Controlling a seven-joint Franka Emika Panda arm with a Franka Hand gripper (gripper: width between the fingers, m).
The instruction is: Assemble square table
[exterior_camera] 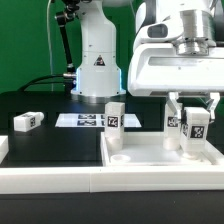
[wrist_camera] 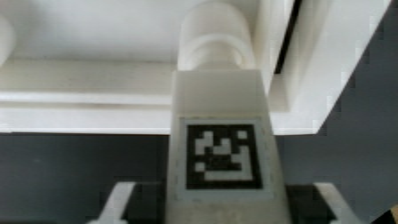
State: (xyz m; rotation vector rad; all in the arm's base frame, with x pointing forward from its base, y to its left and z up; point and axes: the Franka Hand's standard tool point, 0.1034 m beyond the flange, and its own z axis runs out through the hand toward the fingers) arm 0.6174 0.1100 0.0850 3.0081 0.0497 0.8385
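The white tray-like tabletop point(exterior_camera: 150, 152) lies at the front right. My gripper point(exterior_camera: 193, 118) is shut on a white tagged leg point(exterior_camera: 194, 128) and holds it upright over the tabletop's right part, lower end at the surface. In the wrist view the leg point(wrist_camera: 222, 150) runs between the fingers point(wrist_camera: 125, 200), its rounded tip point(wrist_camera: 217, 40) near the tabletop's rim point(wrist_camera: 329, 60). My gripper point(wrist_camera: 222, 203) grips its tagged end. A second leg point(exterior_camera: 115, 117) stands upright on the tabletop's left part. A third leg point(exterior_camera: 27, 121) lies loose on the black table at the exterior view's left.
The marker board point(exterior_camera: 82, 120) lies flat behind the tabletop. The robot base point(exterior_camera: 95, 60) stands at the back. A long white rail point(exterior_camera: 50, 182) runs along the front. A fourth tagged white leg stands just behind the held leg, partly hidden.
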